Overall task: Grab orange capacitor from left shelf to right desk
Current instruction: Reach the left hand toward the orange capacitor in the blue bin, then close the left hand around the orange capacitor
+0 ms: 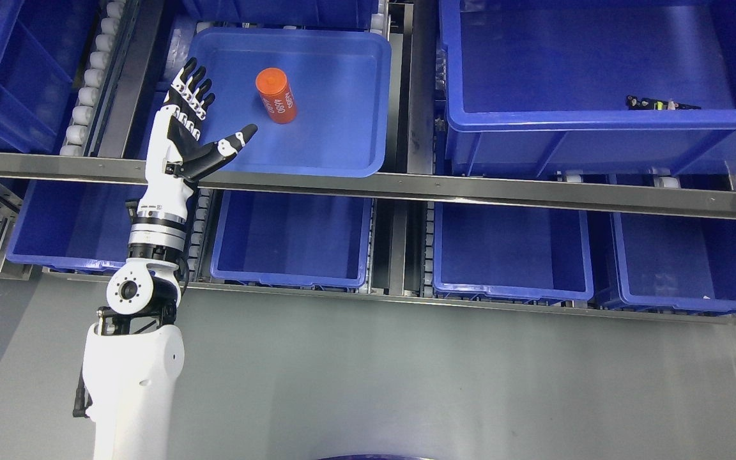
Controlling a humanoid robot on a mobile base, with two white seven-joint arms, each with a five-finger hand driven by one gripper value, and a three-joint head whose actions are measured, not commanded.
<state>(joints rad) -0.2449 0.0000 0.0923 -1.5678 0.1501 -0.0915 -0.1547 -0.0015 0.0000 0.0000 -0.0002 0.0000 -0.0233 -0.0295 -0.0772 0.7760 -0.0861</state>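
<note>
I see the left hand released, fingers spread, upper left, near the orange capacitor standing in the blue tray.

Open tray floor is lying between the left hand and the orange capacitor; the steel shelf rail is running across just near the tray.

Metal shelf, blue bins on rollers, tray holding orange capacitor, apparently standing upright
</note>
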